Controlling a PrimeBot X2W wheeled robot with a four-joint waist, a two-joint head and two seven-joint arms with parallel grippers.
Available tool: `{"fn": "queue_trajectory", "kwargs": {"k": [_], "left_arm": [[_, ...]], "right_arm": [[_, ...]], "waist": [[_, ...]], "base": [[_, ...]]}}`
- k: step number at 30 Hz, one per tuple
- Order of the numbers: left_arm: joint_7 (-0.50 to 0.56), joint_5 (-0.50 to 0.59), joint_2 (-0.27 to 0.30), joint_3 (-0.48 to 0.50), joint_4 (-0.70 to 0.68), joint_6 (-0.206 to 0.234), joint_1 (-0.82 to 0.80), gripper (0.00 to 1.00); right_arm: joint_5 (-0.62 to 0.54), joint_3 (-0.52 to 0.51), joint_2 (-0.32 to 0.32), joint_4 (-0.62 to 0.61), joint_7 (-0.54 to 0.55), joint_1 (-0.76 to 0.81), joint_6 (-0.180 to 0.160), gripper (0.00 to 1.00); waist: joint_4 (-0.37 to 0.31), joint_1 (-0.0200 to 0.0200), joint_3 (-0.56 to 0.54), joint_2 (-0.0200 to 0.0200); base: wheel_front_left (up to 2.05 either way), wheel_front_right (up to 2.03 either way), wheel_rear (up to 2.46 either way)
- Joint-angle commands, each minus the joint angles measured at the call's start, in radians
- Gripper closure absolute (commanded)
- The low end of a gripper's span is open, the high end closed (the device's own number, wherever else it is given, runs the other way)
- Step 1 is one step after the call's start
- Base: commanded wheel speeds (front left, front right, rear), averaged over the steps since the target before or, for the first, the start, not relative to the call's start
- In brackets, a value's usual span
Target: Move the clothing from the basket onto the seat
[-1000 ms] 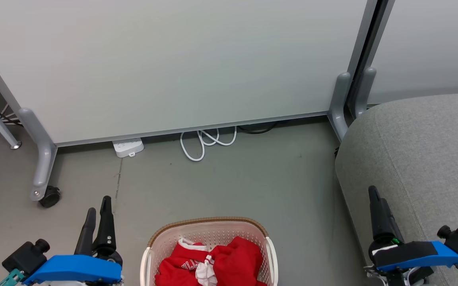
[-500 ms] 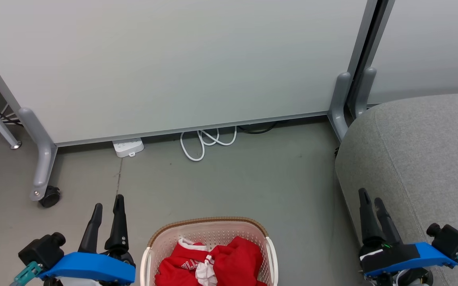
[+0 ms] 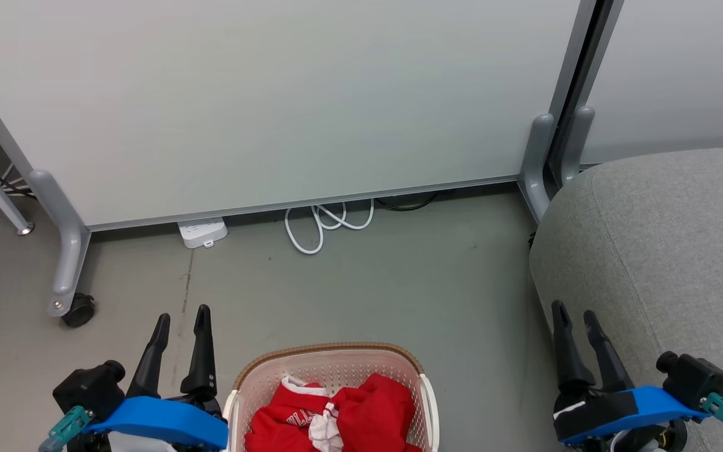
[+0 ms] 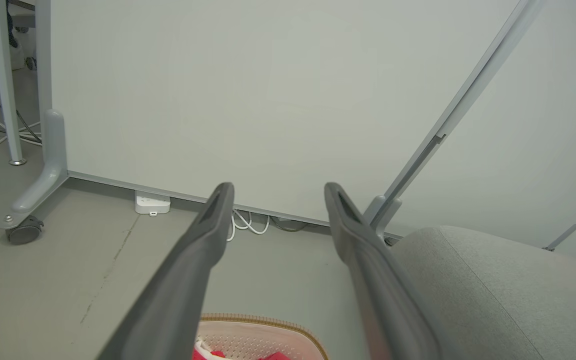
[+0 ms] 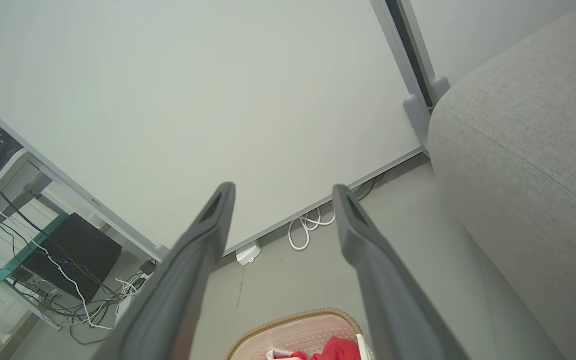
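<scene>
left tool point(image 3: 183, 312) fingers parted, right tool point(image 3: 572, 308) fingers parted, both pointing forward

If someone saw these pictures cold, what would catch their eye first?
The red clothing heaped in the white basket at the bottom centre of the head view stands out against the grey floor. The grey seat sits at the right, and the open left gripper and right gripper flank the basket.
</scene>
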Motion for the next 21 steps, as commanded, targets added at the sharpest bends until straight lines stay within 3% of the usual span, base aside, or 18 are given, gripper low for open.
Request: {"fn": "queue_trajectory", "kwargs": {"k": [1,21], "left_arm": [[-0.01,0.03,0.009,-0.006,-0.004,0.004,-0.024,0.0],[-0.058,0.214,0.01,-0.038,0.019,0.008,-0.033,0.0]], "right_arm": [[-0.027,0.006,-0.004,-0.005,-0.01,-0.016,0.0,0.0],[-0.21,0.034,-0.005,0.012,-0.058,-0.021,0.0,0.0]], "waist": [[0.0,0.0,0.0,0.0],[0.0,0.0,0.0,0.0]], "base": [[0.0,0.0,0.0],[0.0,0.0,0.0]]}}
